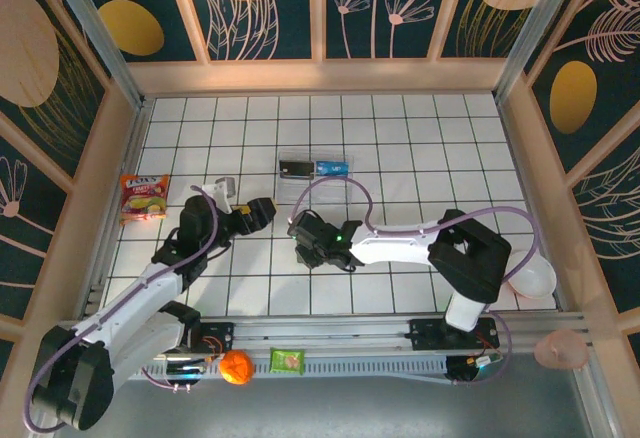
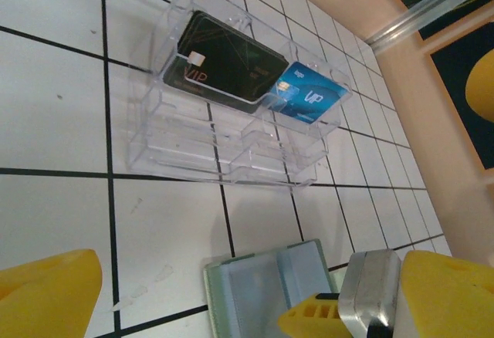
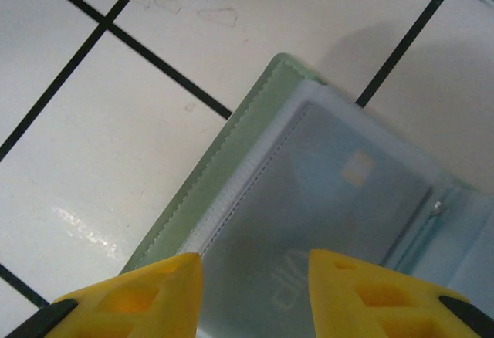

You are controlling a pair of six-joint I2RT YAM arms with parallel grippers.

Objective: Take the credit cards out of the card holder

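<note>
The card holder (image 3: pixel 231 176) lies open on the white tiles, with a grey-green stitched edge and bluish-grey pockets. A credit card (image 3: pixel 340 214) with a pale chip and "VIP" lettering shows through the translucent pocket. My right gripper (image 3: pixel 255 284) stands just above this pocket, jaws partly apart, one yellow finger on either side of the lettering, gripping nothing. My left gripper (image 2: pixel 247 307) is wide open just left of the holder (image 2: pixel 262 284), in front of a clear tray (image 2: pixel 193 149). In the tray lie a black card (image 2: pixel 224 64) and a blue card (image 2: pixel 312 99). From above, both grippers (image 1: pixel 262 213) (image 1: pixel 303 243) meet mid-table.
A snack packet (image 1: pixel 143 196) lies at the left. On the near rail sit an orange ball (image 1: pixel 236 367) and a green packet (image 1: pixel 287 360). A white bowl (image 1: pixel 535 280) is at the right edge. Wooden walls fence the table.
</note>
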